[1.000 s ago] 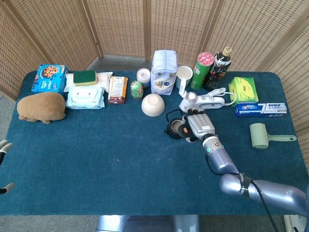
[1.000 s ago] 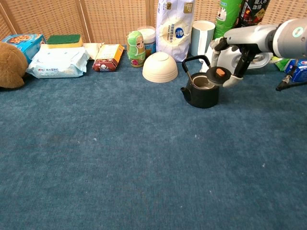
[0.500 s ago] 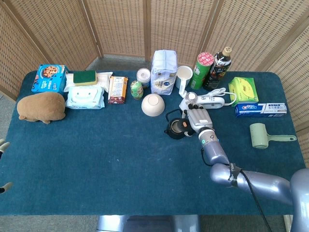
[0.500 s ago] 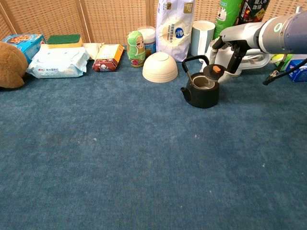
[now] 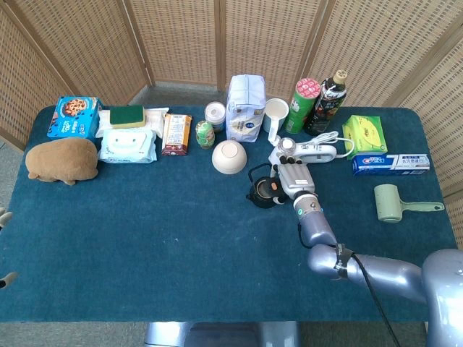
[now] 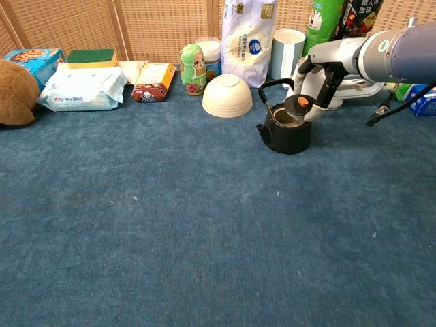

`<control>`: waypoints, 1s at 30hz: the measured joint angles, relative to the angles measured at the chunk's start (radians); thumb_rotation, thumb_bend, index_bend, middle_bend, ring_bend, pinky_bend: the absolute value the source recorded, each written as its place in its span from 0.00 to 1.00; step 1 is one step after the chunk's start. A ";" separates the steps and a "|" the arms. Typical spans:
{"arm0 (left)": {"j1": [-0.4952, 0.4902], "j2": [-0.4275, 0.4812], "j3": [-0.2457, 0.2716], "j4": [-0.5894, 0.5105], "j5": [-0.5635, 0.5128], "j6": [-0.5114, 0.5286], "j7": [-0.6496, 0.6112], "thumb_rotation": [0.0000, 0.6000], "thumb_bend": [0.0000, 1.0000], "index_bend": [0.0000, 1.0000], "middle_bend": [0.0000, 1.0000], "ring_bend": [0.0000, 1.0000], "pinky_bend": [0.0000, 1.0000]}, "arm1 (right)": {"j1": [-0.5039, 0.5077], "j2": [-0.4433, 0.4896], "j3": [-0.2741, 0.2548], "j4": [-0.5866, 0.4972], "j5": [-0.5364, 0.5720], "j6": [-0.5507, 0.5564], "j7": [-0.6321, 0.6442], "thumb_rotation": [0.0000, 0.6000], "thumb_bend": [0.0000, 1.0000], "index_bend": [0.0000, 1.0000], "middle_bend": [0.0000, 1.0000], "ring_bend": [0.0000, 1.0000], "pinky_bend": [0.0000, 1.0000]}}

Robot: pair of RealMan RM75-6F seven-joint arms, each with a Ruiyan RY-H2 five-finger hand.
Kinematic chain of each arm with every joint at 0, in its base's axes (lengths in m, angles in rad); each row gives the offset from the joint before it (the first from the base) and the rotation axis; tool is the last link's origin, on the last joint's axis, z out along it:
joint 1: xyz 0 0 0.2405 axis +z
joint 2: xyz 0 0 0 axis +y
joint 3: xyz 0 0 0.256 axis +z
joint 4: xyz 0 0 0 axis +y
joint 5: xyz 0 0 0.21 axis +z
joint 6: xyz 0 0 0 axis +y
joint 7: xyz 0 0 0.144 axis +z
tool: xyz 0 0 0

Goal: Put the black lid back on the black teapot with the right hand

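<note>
The black teapot (image 6: 285, 135) stands upright on the blue cloth right of centre, its handle raised and its mouth uncovered (image 5: 262, 192). My right hand (image 6: 321, 76) holds the black lid (image 6: 298, 109), which has an orange knob, tilted just over the pot's right rim. In the head view the lid shows just left of the right hand (image 5: 293, 177). Whether the lid touches the rim I cannot tell. Of my left hand (image 5: 3, 217) only fingertips show, at the far left edge. They are spread, with nothing between them.
A white bowl (image 6: 227, 95) lies upside down just left of the teapot. A white cup (image 6: 289, 53) and a white corded appliance (image 5: 312, 152) stand close behind it. A toothpaste box (image 5: 391, 164) and a lint roller (image 5: 396, 202) lie to the right.
My right hand has carried the lid leftward and down, from off the pot's right side to just over its right rim. The teapot has not moved.
</note>
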 measured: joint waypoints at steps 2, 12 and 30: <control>0.000 0.000 0.000 0.000 0.000 0.000 -0.001 1.00 0.12 0.00 0.00 0.00 0.04 | 0.002 -0.002 -0.001 0.001 0.002 0.004 0.001 1.00 0.28 0.38 0.04 0.01 0.00; 0.002 0.002 0.002 0.000 0.004 0.003 -0.005 1.00 0.12 0.00 0.00 0.00 0.04 | 0.003 -0.022 -0.001 0.014 0.004 0.031 0.009 1.00 0.28 0.38 0.04 0.01 0.00; 0.006 0.004 0.004 -0.001 0.011 0.010 -0.007 1.00 0.12 0.00 0.00 0.00 0.04 | -0.009 -0.051 0.006 0.021 -0.027 0.070 0.016 1.00 0.20 0.13 0.04 0.00 0.00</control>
